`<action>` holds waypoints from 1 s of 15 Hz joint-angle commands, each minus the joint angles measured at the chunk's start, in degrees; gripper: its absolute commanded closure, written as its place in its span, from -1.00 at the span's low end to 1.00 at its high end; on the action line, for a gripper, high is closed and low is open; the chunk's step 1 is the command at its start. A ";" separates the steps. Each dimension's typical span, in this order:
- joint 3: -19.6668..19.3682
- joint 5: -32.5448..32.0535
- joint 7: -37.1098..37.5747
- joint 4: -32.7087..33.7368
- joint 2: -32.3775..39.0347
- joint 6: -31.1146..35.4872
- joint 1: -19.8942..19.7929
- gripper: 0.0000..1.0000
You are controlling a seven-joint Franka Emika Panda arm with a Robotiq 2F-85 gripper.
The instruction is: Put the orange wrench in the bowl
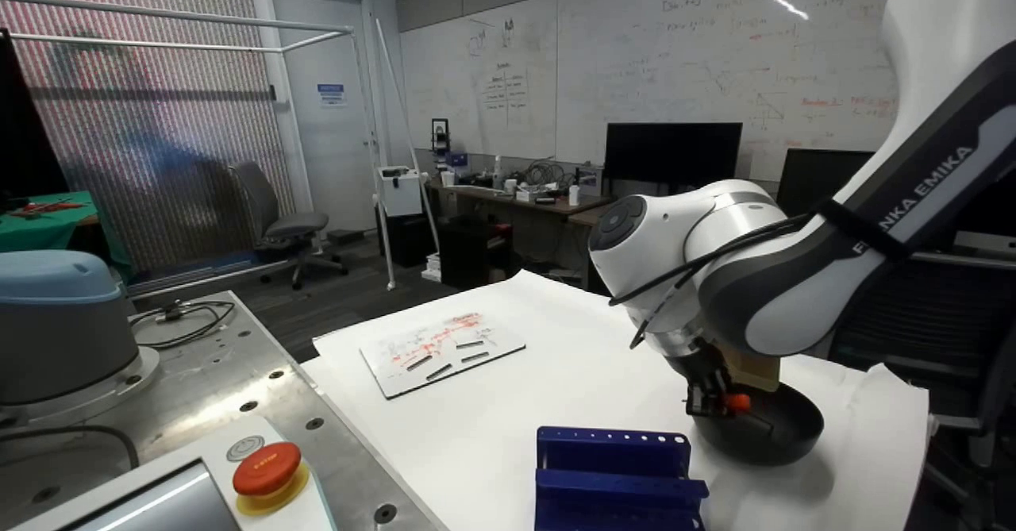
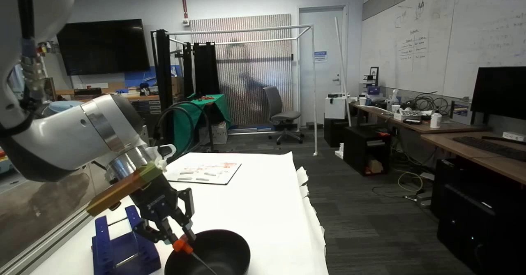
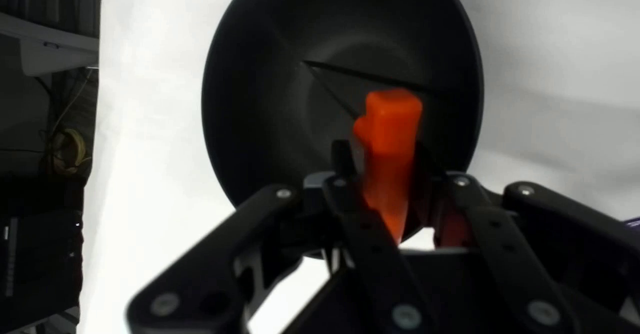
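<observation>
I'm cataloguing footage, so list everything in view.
Table: one, white, centre
Bowl: one, black, on table
Orange wrench: one, orange, reaching into bowl
Rack: one, dark blue, beside bowl
Small whiteboard: one, white, on table
Strips: four, grey, on small whiteboard
Stop button: one, red, foreground
Metal table: one, silver, beside table
Domed unit: one, grey-blue, on metal table
Door: one, pale, background
Office chair: one, grey, near door
Whiteboard wall: one, white, background
Screens: several, black, background
Desks: several, brown, background
Desk clutter: uncounted, mixed, desks
Cloth-covered table: one, green, background
Robot arm: one, white-black, above table
Gripper: one, black, releasing orange wrench
</observation>
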 commanded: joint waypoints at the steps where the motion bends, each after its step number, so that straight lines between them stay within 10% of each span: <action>1: -1.16 2.40 -1.35 1.03 -0.48 1.78 0.75 -0.29; 6: -1.63 6.34 -5.06 -2.62 -6.06 7.66 -1.08 -1.00; 15: -1.86 25.81 -18.23 -12.78 -21.21 14.72 -4.85 -1.00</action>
